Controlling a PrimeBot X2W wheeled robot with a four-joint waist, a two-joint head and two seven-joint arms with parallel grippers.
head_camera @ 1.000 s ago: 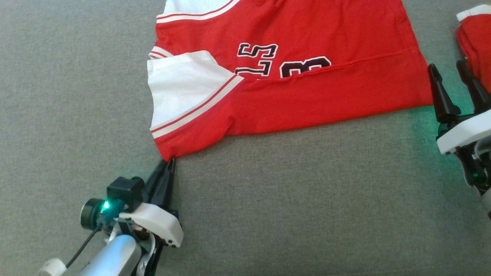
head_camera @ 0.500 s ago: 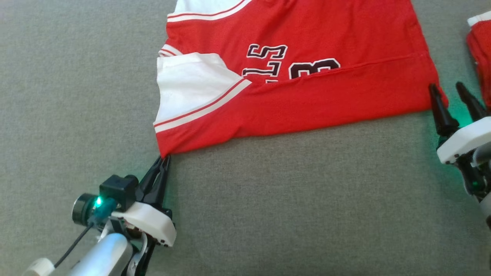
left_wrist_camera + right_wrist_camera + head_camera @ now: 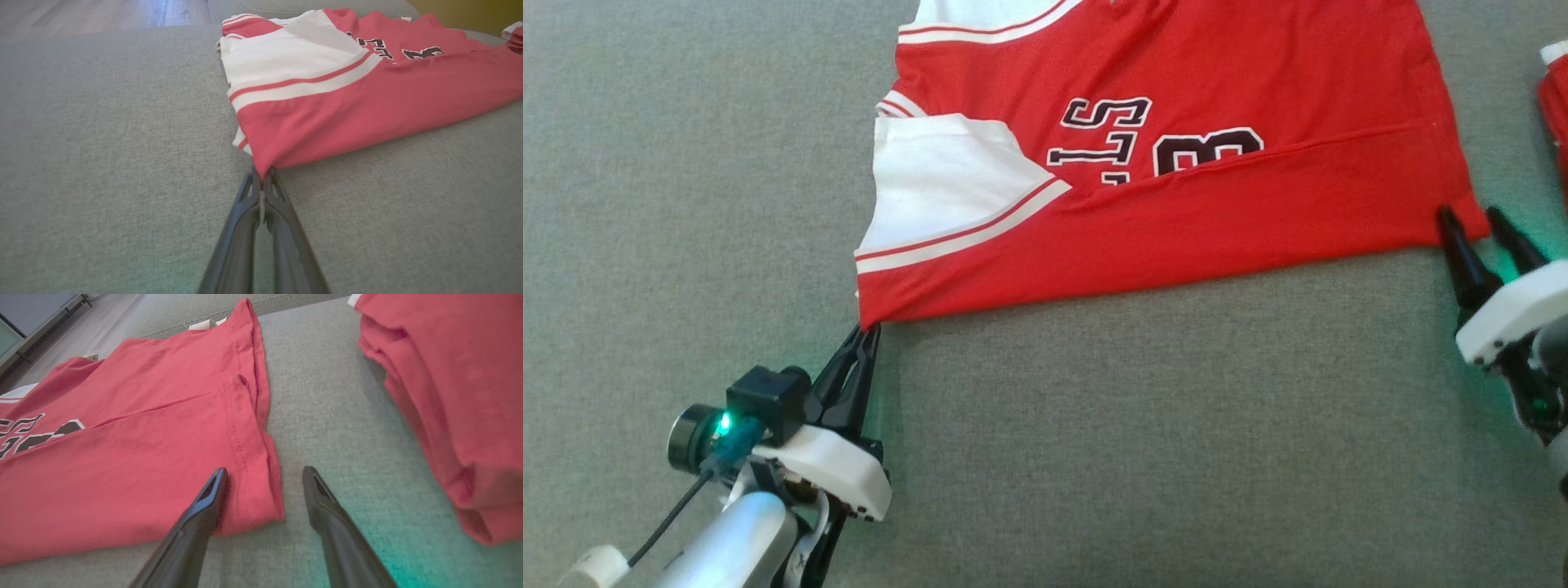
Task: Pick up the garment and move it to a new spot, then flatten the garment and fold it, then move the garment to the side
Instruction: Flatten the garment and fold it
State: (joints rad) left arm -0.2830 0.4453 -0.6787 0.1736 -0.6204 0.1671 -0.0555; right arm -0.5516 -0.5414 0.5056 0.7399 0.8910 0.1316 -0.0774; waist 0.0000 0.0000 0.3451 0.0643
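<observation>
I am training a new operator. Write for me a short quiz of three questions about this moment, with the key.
1. True or false: the left gripper is shut on a corner of the red garment.
2. The right gripper is: A open; B shut on cloth; C lying on the letters.
3. Fill in: the second red garment lies at the robot's ____ side.
Key: 1 true; 2 A; 3 right.
</observation>
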